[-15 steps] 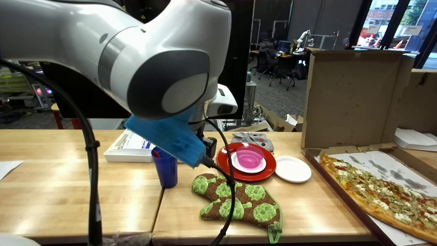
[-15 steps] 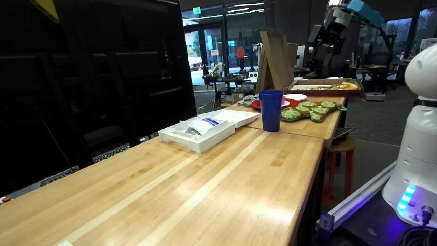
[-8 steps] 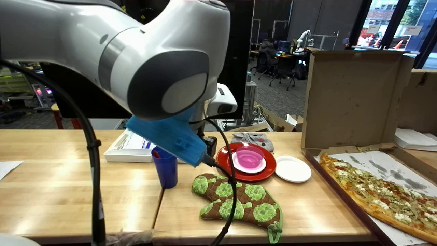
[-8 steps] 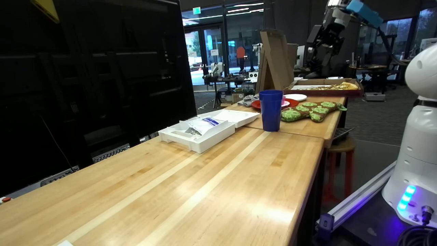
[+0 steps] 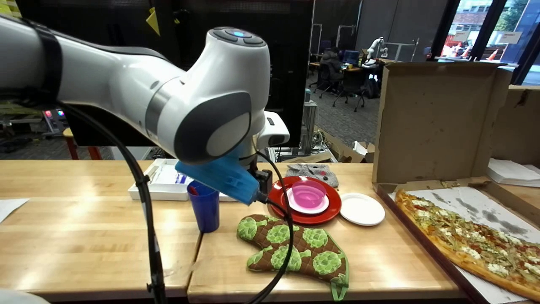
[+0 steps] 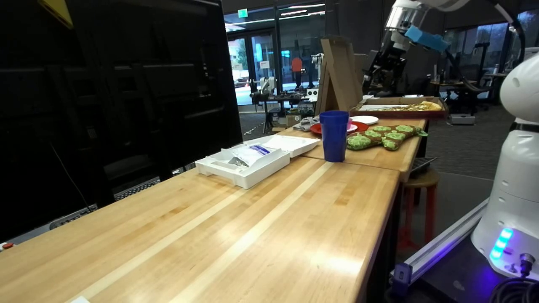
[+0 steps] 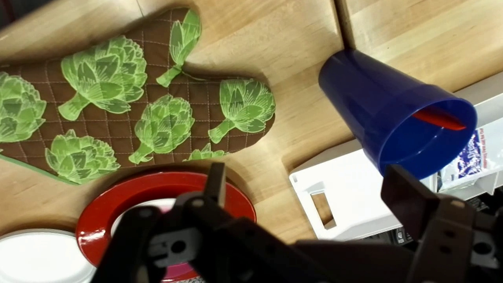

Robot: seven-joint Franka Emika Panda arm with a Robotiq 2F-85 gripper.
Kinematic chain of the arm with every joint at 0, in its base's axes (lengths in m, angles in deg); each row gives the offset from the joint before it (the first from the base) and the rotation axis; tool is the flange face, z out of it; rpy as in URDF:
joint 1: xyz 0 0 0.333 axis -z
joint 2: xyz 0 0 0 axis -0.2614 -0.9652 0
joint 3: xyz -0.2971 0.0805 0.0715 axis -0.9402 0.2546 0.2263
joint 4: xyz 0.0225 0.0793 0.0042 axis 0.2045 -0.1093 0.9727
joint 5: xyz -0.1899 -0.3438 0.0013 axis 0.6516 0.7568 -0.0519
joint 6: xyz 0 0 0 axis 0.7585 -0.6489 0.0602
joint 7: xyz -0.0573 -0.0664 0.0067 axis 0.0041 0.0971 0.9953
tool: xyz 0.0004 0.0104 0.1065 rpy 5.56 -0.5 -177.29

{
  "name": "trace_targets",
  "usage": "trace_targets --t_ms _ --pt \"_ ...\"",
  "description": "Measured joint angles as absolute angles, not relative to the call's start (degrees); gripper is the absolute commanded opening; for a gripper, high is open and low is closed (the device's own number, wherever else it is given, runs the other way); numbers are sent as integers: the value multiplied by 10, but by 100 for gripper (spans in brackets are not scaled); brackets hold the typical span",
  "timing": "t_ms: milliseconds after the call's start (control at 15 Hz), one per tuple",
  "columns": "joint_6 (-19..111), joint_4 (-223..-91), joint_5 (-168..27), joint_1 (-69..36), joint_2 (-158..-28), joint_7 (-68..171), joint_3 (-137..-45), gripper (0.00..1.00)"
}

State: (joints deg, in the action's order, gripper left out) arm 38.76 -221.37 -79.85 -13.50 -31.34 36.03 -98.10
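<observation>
Shows the hand [image 7: 308,184] spread wide above the tabletop [image 6: 236,244], with nothing between the fingers and no contact visible. Appears, in the wrist view, to hang between the blue cup [image 7: 387,106] and the red plate [image 7: 96,220], with the cup to the right of the gap and rather toward the top of the view, and the plate to the left. Cannot tell from these angles the true depth down to either. Has only one arm [image 5: 168,97] over the tabletop, hence no nearer or farther hand to weigh.

As for the cup, stands upright in both exterior views, at the seam [image 7: 342,21] in the tabletop and near the white box [image 6: 265,168], with long axis vertical and mouth upward. Looks slanted in the wrist view, with base toward upper left and open rim toward lower right, partly behind a fingertip. Contains something red [image 7: 442,118], too little shown to name.

As for the oven mitt [image 7: 157,102], lies flat just beside the plate, with long axis running from the cuff and its loop [image 5: 338,291] to the rounded tip, and points roughly toward the cup. Splays the thumb out on the side away from the plate.
</observation>
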Motion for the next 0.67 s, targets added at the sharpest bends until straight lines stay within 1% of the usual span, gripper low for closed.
trace_targets --t_ms 267,667 --pt "416 -2212 -798 -136 -347 382 -947 100" --pt "417 -2194 -797 -145 -375 425 -893 100"
